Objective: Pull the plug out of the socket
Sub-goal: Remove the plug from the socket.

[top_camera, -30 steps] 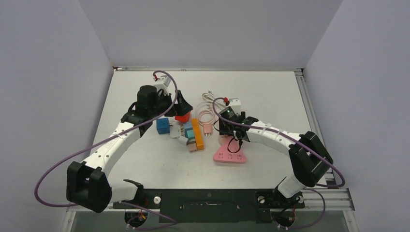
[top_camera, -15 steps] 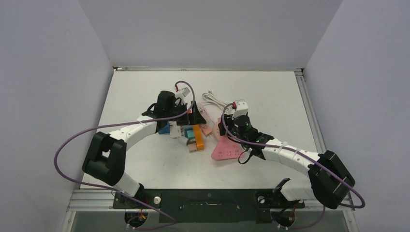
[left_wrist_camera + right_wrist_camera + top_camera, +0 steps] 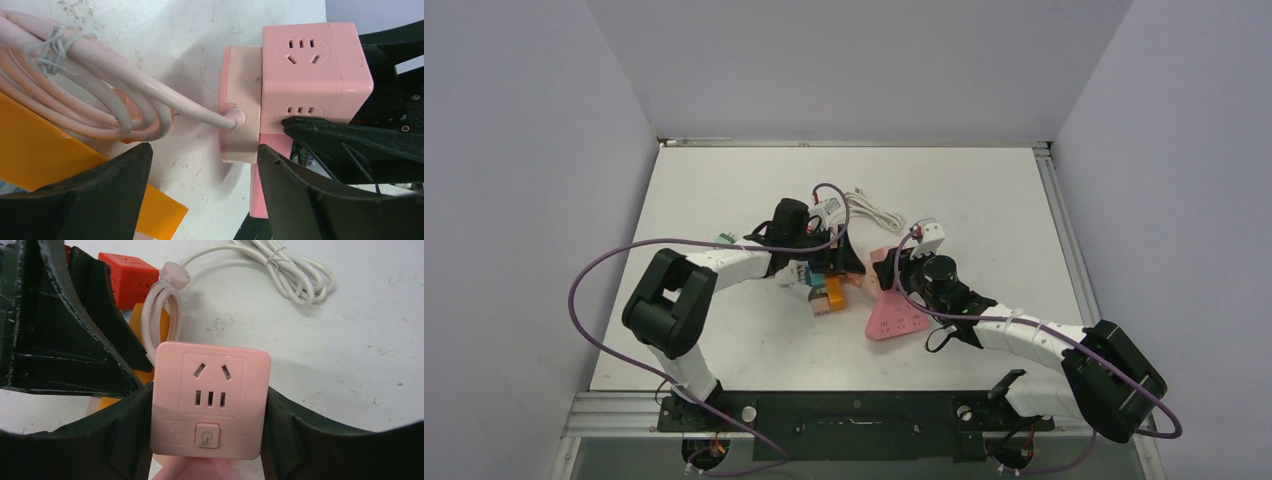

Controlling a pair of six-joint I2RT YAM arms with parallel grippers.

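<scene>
A pink cube socket (image 3: 210,400) sits between the fingers of my right gripper (image 3: 210,412), which is shut on its two sides. A pale pink plug (image 3: 242,100) is pushed into the side of the cube socket (image 3: 315,65), and its pink cord (image 3: 100,95) coils away to the left. My left gripper (image 3: 202,150) is open astride the plug. Its right finger (image 3: 300,190) lies close against the plug's edge and its left finger (image 3: 90,200) stands well off. From above, both grippers meet at the socket (image 3: 884,262).
A pink triangular power strip (image 3: 896,318) lies under the right wrist. An orange block (image 3: 30,145) sits under the pink cord. A red cube (image 3: 130,277) and a bundled white cable (image 3: 280,270) lie beyond the socket. Blue blocks (image 3: 802,272) sit left of the grippers.
My left arm has swung right from the red cube to the socket, and its jaws have narrowed. The right arm shifted and the pink strip turned with it.
</scene>
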